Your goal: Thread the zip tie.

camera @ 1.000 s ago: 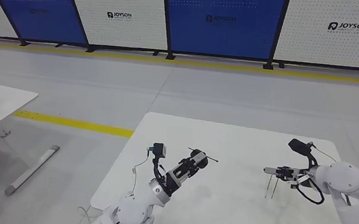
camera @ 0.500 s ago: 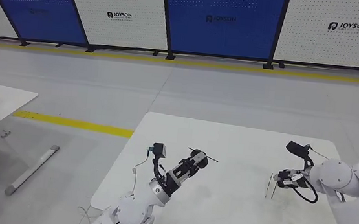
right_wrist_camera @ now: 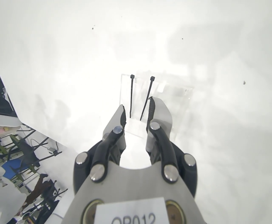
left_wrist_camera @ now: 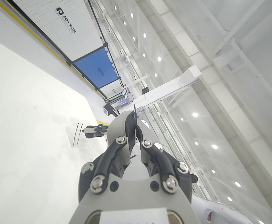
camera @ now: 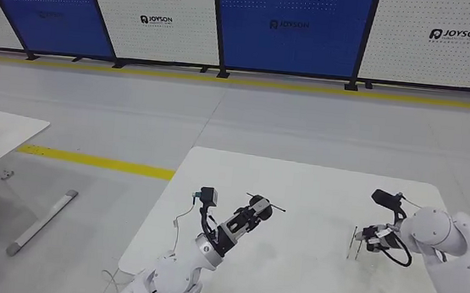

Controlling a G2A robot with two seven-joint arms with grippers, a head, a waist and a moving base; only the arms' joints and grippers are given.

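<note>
White tabletop (camera: 299, 182) from above: my right gripper (camera: 368, 237) has come down toward two thin black plastic zip ties (camera: 353, 241), both still unpicked, so threading waits. Left wrist: left gripper (left_wrist_camera: 135, 118) clamps a third black tie (left_wrist_camera: 134, 109). Right wrist: fingers (right_wrist_camera: 122, 115) spread and empty, both ties lying on a clear sheet (right_wrist_camera: 170, 95).

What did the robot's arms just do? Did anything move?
The right gripper, open, came down a little toward the two thin black zip ties lying on the clear plastic sheet. It took hold of nothing. The ties and the sheet did not move. The left gripper stayed put, shut on another thin black zip tie.
</note>
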